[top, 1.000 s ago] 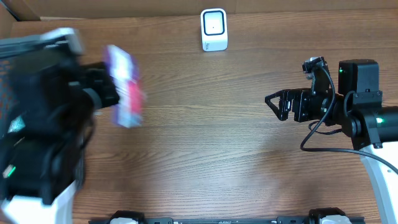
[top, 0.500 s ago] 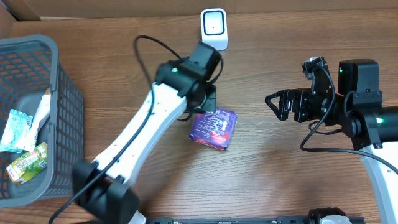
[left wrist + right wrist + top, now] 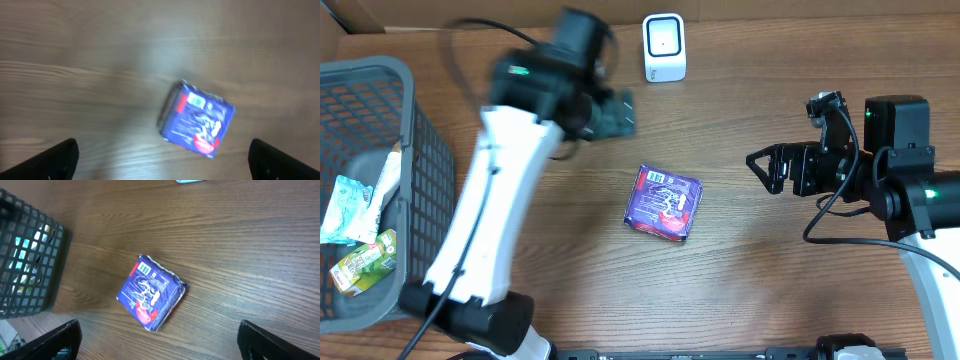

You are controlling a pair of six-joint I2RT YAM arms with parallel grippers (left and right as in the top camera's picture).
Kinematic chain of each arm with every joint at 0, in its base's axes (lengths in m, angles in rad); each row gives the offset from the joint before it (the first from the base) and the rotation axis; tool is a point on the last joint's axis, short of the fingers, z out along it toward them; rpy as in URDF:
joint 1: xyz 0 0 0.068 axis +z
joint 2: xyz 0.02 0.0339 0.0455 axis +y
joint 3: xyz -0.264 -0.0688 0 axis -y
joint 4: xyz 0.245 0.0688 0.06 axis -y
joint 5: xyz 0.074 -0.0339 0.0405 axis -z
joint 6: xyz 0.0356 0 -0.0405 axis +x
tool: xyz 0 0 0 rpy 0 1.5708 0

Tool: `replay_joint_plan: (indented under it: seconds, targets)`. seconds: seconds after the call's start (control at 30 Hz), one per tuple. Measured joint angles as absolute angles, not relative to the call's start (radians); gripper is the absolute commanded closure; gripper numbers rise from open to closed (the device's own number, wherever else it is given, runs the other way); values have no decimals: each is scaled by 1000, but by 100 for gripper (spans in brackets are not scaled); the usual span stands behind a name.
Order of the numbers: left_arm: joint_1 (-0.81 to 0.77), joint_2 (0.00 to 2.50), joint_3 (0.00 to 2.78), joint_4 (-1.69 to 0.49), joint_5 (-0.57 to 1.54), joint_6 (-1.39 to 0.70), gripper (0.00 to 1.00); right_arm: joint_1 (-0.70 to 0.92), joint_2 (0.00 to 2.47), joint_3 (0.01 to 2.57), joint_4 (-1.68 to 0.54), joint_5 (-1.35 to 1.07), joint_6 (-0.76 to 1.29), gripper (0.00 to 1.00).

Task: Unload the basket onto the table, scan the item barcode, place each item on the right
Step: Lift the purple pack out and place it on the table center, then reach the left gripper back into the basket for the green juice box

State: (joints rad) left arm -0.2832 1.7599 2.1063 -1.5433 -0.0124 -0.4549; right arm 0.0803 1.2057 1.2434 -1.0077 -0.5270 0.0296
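The item, a purple-blue packet point(image 3: 663, 202) with a small barcode label, lies flat on the wooden table near the middle, held by nothing. The left wrist view shows the packet point(image 3: 197, 119) below and ahead of my left gripper point(image 3: 162, 165), which is open and empty. In the overhead view my left gripper point(image 3: 617, 113) is blurred, up and left of the packet. My right gripper point(image 3: 765, 168) hangs open to the packet's right; the right wrist view shows the packet point(image 3: 151, 292) ahead of my right gripper point(image 3: 160, 342). The white scanner point(image 3: 664, 47) stands at the back.
A dark mesh basket point(image 3: 420, 150) stands at the left edge with other packets point(image 3: 355, 262) inside; the basket point(image 3: 25, 255) also shows in the right wrist view. A cardboard wall runs along the back of the table.
My left gripper has opened and let go of the packet, then swung up and left away from it. The packet now rests on the table. The right arm has not moved.
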Motion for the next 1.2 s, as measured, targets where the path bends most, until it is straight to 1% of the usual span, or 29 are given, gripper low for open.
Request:
replay_joint_plan:
  seconds: [0.1,0.17,0.4,0.6,0.77,0.93,1.07,1.2]
  targets:
    - [-174,1749,2272,-1660,-29,-449,0,80,1206,1243,-1015,-527,30,0]
    - [-90,1725,2329,-1678,-38,-444,0,80,1205,1243,-1016,-527,30,0]
    - [272,1627,2353,-1684,-45,-443,0,80,1205,1243,-1034,-527,30,0]
    - [572,1605,2281,-1684,-56,-471,0,80,1205,1243,-1036,-527,30,0]
    - [773,1605,2077,-1613,-62,-515,0,80,1206,1243,-1034,-527,30,0]
    - [890,1606,1816,-1447,-60,-533,0,80,1205,1243,-1026,-527,30,0]
    - [923,1607,1611,-1256,-60,-558,3,80,1205,1243,-1023,-527,30,0]
    - [926,1610,1478,-1119,-60,-571,3,80,1206,1243,-1023,-527,30,0]
